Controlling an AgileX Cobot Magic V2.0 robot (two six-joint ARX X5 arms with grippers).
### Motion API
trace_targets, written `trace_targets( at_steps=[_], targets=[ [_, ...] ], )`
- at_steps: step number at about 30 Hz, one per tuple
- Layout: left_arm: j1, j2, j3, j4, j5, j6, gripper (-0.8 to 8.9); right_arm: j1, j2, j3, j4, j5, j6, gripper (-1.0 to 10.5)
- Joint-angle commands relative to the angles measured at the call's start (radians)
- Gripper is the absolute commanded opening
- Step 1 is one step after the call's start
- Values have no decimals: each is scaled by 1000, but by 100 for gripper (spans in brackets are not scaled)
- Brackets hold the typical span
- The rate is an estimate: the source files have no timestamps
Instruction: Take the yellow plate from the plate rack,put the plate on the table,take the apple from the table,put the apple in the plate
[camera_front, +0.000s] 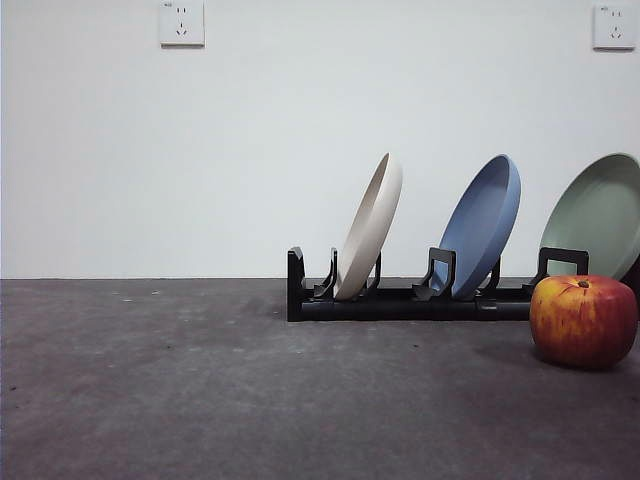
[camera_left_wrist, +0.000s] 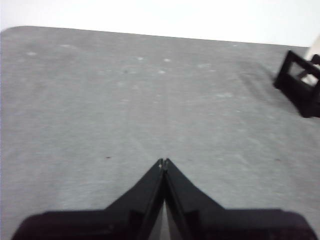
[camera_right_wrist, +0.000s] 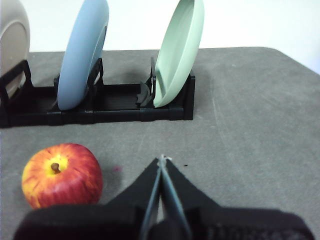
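Note:
The yellow plate leans on edge in the leftmost slot of the black plate rack. On the table, right of the rack's front, sits the red apple. My right gripper is shut and empty, hovering beside the apple on the near side of the rack. Over bare table well away from the rack's end, my left gripper is shut with nothing in it. Neither arm shows in the front view.
A blue plate and a pale green plate stand in the other rack slots. A white wall with two sockets rises behind the table. The table's far edge shows in the left wrist view.

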Motion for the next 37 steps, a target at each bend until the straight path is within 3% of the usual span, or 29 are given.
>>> trace_targets(
  at_steps=[1,9,14,19,29,37],
  targets=[
    [3,0,8,8,70,-38,-6,0,-2,-5,8,-1,87,-3],
    [2,26,119,-39,117,-126,-6,0,1,58,67,-75,259,-11],
    [1,92,243,-85,196,-133,-6,0,46,169,44,-106,274,-11],
    [1,191,402,-149,276,-132,-6,0,154,352,-80,-177,275,-11],
    [-4,377,750,-399,427,-54,-6,0,436,806,-500,-306,31,-11],
    [-41,443,901,-554,437,5,-6,0,575,1021,-707,-343,-68,-11]
  ],
)
